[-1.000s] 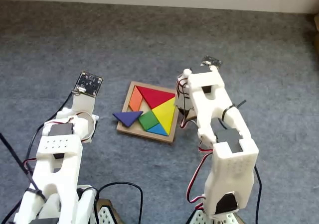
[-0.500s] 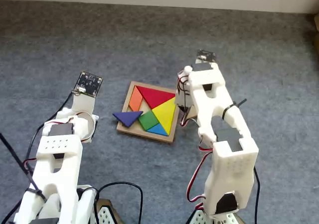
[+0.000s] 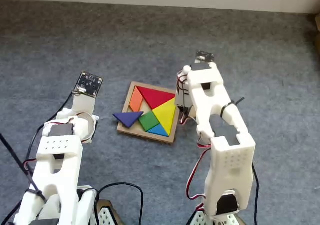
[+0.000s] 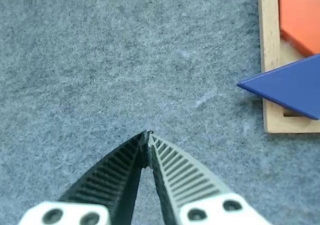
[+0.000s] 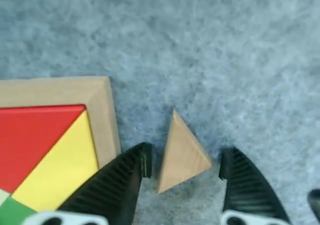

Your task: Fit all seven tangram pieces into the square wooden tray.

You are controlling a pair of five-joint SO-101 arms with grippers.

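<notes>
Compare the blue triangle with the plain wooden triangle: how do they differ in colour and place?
The blue triangle is painted; the wooden triangle is bare. The blue triangle lies across the tray rim, tip over the carpet; the wooden triangle lies on the carpet beside the tray, inside the open right gripper. Neither is fitted in yet.

Narrow gap between tray [image 5: 106, 116] and wooden triangle [image 5: 182, 154] holds right end effector [image 5: 186, 159] finger; carpet [image 5: 225, 45] open elsewhere

White 3D-printed plastic left arm [image 3: 55, 160] & right arm [image 3: 222, 135] w/ red/black cables [image 3: 196, 176], dark ribbed left end effector [image 4: 148, 137] & right end effector [image 5: 185, 160].
</notes>
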